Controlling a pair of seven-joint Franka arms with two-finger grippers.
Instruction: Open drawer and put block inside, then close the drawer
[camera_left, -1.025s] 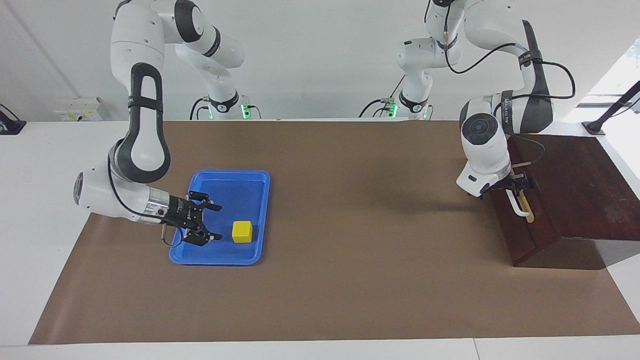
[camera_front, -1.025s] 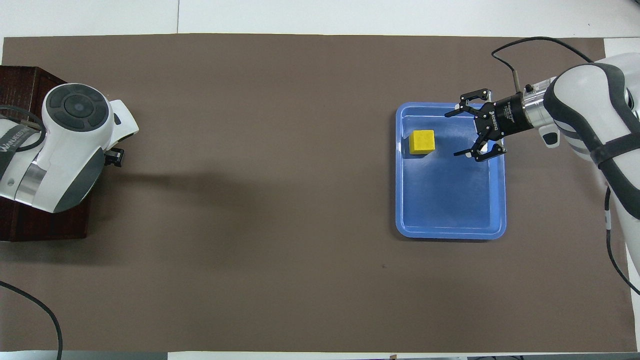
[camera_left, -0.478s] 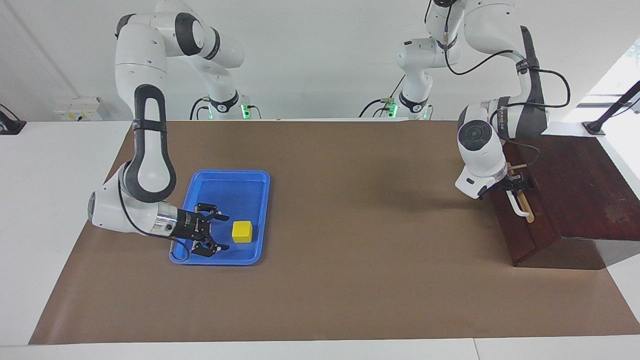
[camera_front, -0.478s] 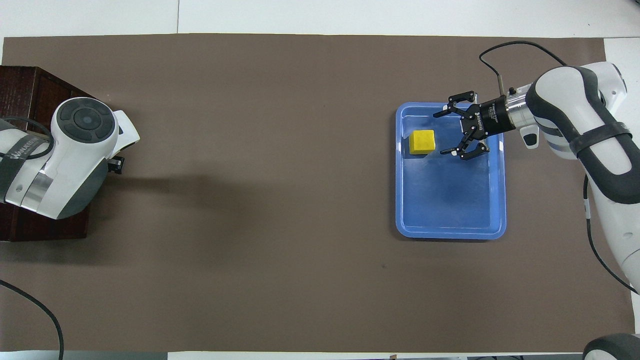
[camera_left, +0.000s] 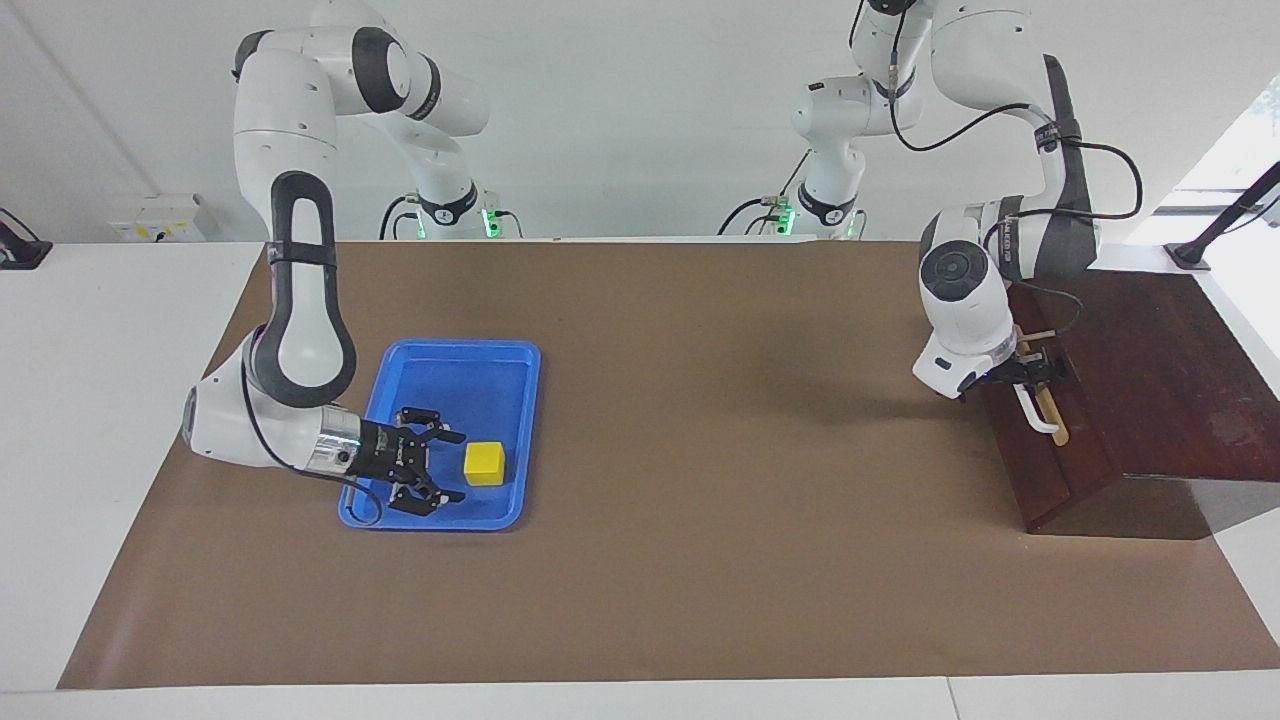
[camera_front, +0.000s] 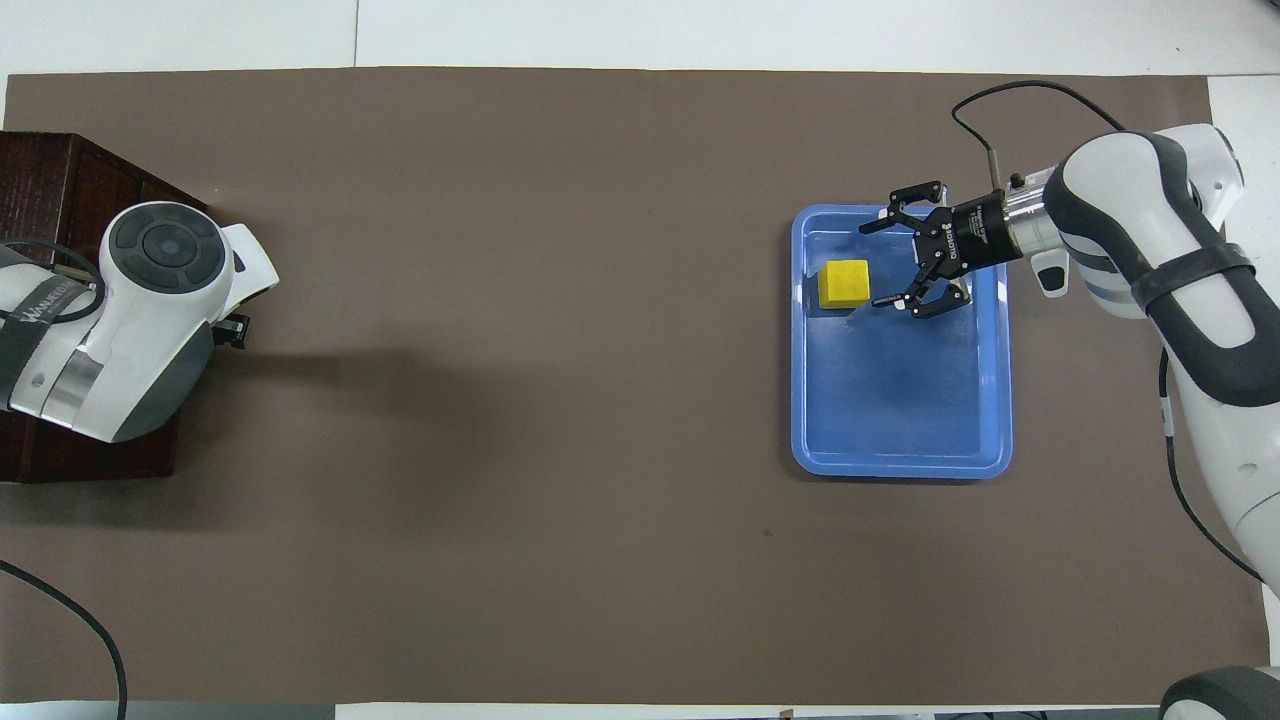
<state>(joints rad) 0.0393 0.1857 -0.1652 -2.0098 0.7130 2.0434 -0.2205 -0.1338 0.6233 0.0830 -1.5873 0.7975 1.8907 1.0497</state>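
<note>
Since 0.5 s ago the right end effector (camera_left: 448, 465) has edged closer to the block (camera_left: 485, 464), and the left arm's wrist has shifted slightly by the drawer (camera_left: 1060, 440).

Right end effector: fingers spread wide, holding nothing, lying low and sideways over the blue tray (camera_left: 455, 362). Block sits in the tray just ahead of the fingertips, not yet between them, apart from both.

Left end effector (camera_left: 1030, 372): right at the upper end of the white handle (camera_left: 1036, 414) on the drawer front. Cannot tell whether its fingers are open or closed on the handle. Drawer looks closed.

Judged stage: early. Drawer unopened, block ungrasped.

Risks:
- Low sideways approach: a fingertip could strike the block face and shove it along the tray rather than straddle it.
- The lower finger runs close to the tray floor; dragging could shift the tray on the bench (camera_left: 700, 560).
- Gripper placed near 1 end of the handle: the pull could be off-centre, so the grip may slip or the drawer bind.
</note>
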